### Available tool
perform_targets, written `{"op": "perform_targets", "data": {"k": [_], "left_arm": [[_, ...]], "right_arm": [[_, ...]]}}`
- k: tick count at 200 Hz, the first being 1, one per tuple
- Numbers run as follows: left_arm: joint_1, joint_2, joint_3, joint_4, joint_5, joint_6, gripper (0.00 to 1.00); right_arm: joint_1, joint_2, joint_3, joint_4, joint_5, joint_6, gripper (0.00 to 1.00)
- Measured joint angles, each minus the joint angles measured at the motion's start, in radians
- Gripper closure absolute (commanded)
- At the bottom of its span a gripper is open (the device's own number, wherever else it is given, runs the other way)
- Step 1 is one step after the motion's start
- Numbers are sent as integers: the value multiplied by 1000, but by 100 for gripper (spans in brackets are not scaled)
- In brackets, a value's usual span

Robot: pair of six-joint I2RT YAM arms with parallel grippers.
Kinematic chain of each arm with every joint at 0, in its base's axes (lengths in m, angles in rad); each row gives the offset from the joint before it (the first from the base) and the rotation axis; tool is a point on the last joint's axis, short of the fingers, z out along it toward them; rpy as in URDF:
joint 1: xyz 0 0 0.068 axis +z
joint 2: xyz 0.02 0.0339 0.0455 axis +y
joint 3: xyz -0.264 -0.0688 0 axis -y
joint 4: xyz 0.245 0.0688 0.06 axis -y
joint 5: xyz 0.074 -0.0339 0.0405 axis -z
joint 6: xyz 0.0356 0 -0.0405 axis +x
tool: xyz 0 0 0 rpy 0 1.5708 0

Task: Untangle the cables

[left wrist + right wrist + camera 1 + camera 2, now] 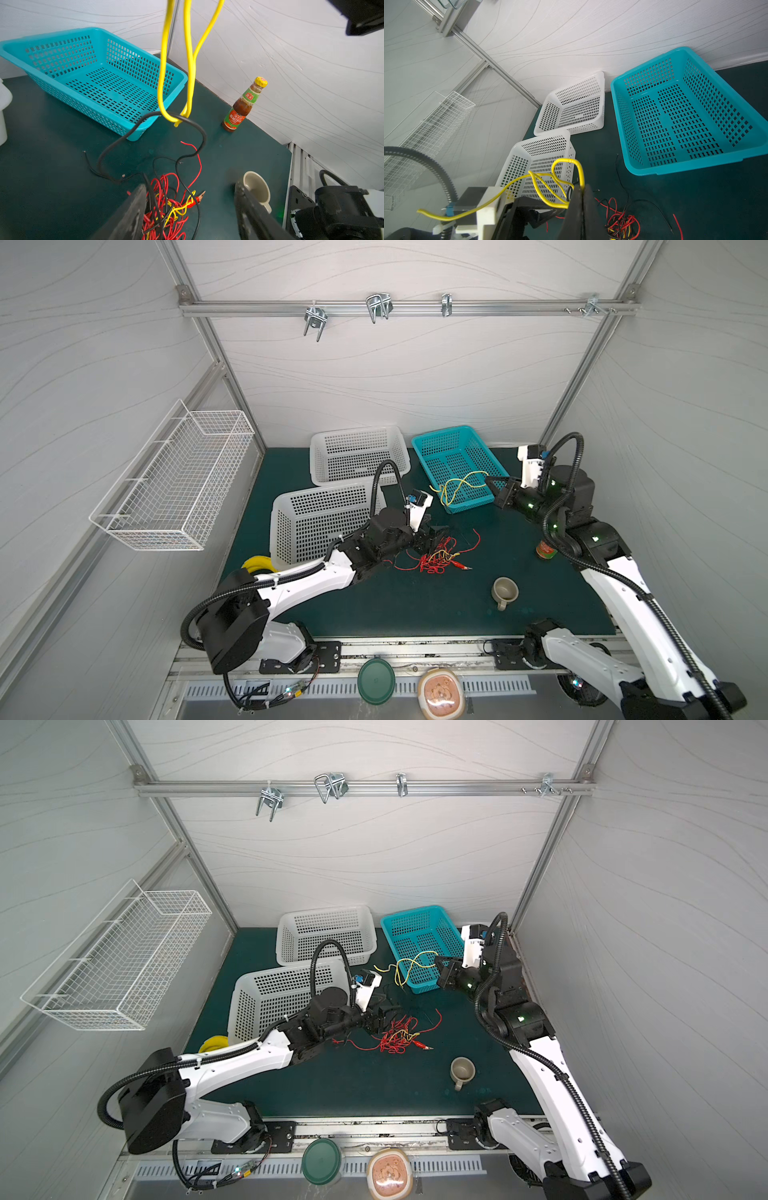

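Observation:
The cables lie as a mostly red tangle with yellow and black strands on the green mat. My left gripper stands open right over it; in the left wrist view the tangle sits against one finger of the left gripper, and nothing is gripped. My right gripper is shut on a yellow cable, held up near the teal basket's front corner. A black cable hangs looped through the yellow cable. A red clip end lies beside the tangle.
A teal basket and two white baskets stand behind the tangle. A sauce bottle stands by the right arm, a beige cup lies in front. A yellow object sits behind the left arm.

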Motion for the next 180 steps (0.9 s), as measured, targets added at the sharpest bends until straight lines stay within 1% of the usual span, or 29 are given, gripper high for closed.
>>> {"op": "perform_targets", "data": {"k": [31,76,94,118,138,170,172,180], "left_arm": [[-4,71,1,76,-14,-37,33],[-6,151,8,241,-13,-95,33],[-8,176,26,283,-15,-108,36],[-10,205,62,316,-29,-124,47],[-10,227,84,344,-43,-130,60],[-10,253,91,369,-68,-146,87],[-10,254,91,369,-70,-151,91],[-10,256,91,370,-75,-148,98]], "right_arm": [[0,0,0,12,12,16,100],[0,0,-3,24,25,24,100],[0,0,-7,32,26,31,100],[0,0,-11,34,25,40,100],[0,0,-15,34,25,42,100],[0,0,-15,34,25,42,100],[0,0,-16,34,25,42,100],[0,0,-15,34,25,42,100]]}}
